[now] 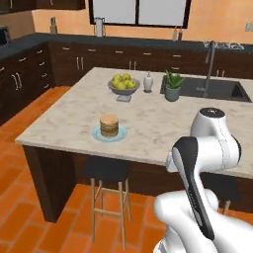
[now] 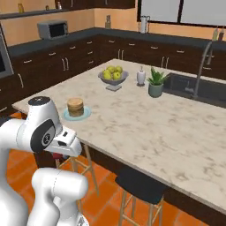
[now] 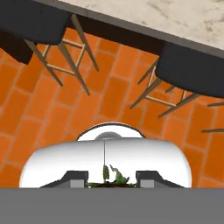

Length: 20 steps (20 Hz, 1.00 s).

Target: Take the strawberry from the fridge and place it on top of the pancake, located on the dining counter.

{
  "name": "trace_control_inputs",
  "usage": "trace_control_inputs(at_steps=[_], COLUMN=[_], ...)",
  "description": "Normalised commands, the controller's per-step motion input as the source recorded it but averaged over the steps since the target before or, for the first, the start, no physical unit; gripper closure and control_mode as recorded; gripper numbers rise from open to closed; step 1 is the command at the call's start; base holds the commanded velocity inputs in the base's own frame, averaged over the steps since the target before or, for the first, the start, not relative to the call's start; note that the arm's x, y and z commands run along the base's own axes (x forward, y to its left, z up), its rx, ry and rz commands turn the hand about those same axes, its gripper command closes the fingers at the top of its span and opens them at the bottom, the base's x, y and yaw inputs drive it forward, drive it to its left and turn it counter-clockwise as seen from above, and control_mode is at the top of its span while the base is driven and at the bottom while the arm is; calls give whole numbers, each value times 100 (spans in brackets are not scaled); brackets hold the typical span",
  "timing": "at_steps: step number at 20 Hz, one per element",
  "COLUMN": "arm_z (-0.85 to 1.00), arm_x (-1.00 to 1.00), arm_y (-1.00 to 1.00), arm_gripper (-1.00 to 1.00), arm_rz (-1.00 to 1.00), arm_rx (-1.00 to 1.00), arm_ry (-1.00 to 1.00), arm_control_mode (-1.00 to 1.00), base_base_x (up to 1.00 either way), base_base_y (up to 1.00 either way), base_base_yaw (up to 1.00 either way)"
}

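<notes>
Strawberry [image 3: 113, 174] leaves, green with a bit of red under them, sit right between my two finger tips at the bottom of the hand view. My gripper [image 3: 112, 180] is closed tight on the strawberry, one tip on each side of it. In the right base view I can see a small dark red spot [image 2: 56, 156] tucked under my hand, low down on the near side of the dining counter [image 2: 154, 128].

My hand points down at the orange brick floor [image 3: 65, 109]. Two black stools [image 3: 30, 22] stand there, pushed up to the edge of the dining counter [image 3: 183, 17].

The pancake [image 1: 108, 125] stack sits on a small pale blue plate [image 1: 109, 134] on the dining counter [image 1: 148, 123], close to its near edge and toward the left. From the right base view the pancake [image 2: 75, 107] and its plate [image 2: 84, 114] are just past my arm, higher than my hand. The strawberry is well apart from the pancake.

Farther back on the stone top is a grey bowl of yellow-green fruit [image 1: 123, 84]. To the right of it stands a small white bottle [image 1: 147, 81], then a little green plant in a pot [image 1: 173, 86]. The dark sink [image 1: 217, 91] with its tall tap [image 1: 210, 64] is at the far right.

A black stool [image 1: 105, 170] stands on the floor under the counter edge, right below the pancake. Dark cupboards run along the far wall, and a grey microwave [image 2: 52, 29] sits on the far left
</notes>
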Motion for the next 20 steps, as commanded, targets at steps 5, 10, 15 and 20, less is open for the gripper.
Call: trace_control_inputs(at_steps=[5, 10, 15, 20], arm_z=[0, 0, 0, 0], arm_x=[0, 0, 0, 0], arm_y=[0, 0, 0, 0], arm_gripper=[100, 100, 100, 100], arm_rz=[0, 0, 0, 0], arm_rx=[0, 0, 0, 0], arm_ry=[0, 0, 0, 0], arm_control_mode=[100, 100, 100, 100], base_base_x=[71, 35, 35, 57], base_base_y=[85, 100, 100, 73], base_base_yaw=[-62, -47, -33, -26])
